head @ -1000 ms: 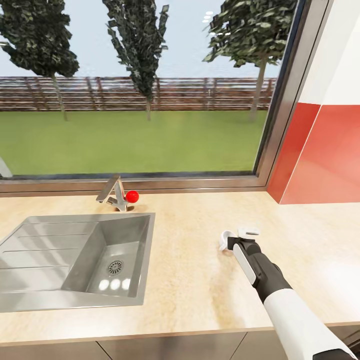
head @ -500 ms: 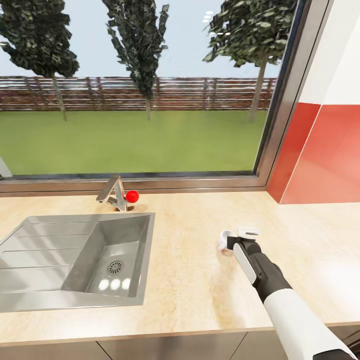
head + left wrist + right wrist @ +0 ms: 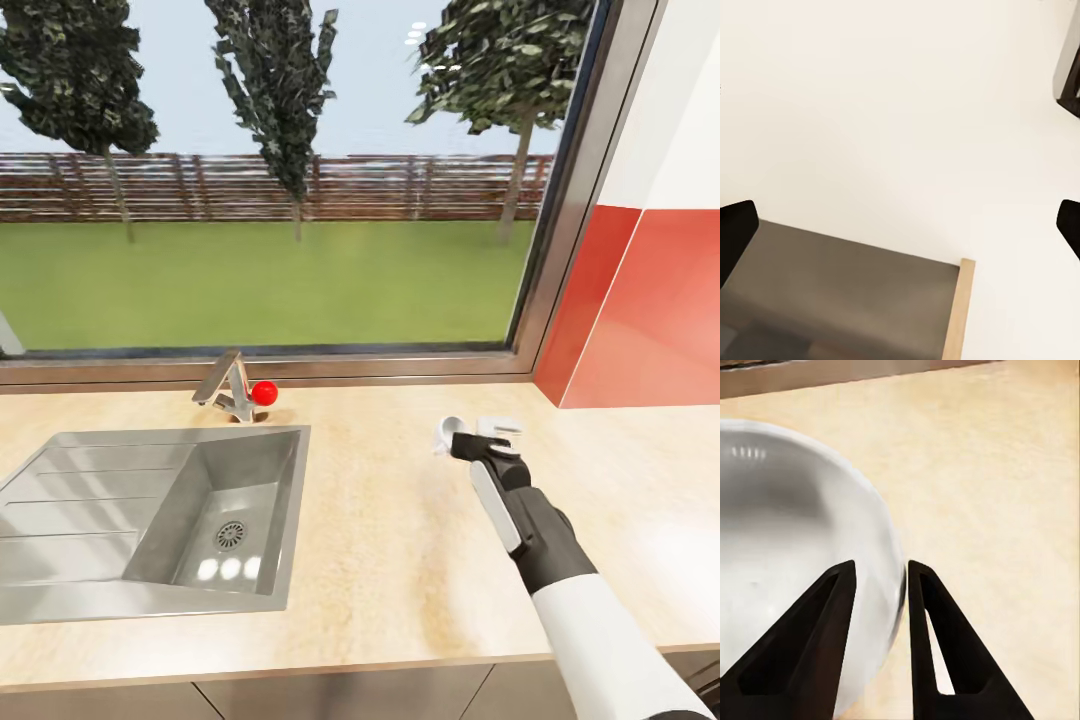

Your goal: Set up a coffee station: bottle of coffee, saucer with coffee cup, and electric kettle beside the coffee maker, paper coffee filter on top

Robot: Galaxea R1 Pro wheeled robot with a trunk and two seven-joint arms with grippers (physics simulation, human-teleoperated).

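Head view, worktop: one long beige worktop (image 3: 400,560) runs under a window (image 3: 270,180); its front edge shows near the bottom of the picture.
Head view, sink: one steel sink (image 3: 110,520) is set into the worktop's left part, its left end cut off; one tap (image 3: 228,388) with a red knob stands at its back edge.
Head view, right arm: the right gripper (image 3: 468,442) reaches out over the right part of the worktop, about midway between front and back edges.
Head view, cup: one small white coffee cup (image 3: 447,433) sits at the gripper's tip, tilted with its mouth towards the left and back; the jaws hide its near side, and I cannot tell whether it touches the worktop.
Head view, hard to read: a small white part just right of the fingertips is too small to name.

Left wrist view, jaws: two dark fingertips (image 3: 735,236) show at opposite edges, set wide apart with nothing between them.
Left wrist view, surroundings: a pale blank surface, a grey panel and a thin wooden strip (image 3: 958,307); what they belong to is unclear.

Right wrist view, jaws: the two dark fingers (image 3: 817,645) stand narrow, pinching the cup's rim, one inside the bowl and one outside.
Right wrist view, cup: the white cup (image 3: 787,547) is cut off by the frame edge; no handle can be made out.
Right wrist view, ground: beige worktop (image 3: 997,495) lies beyond the cup.
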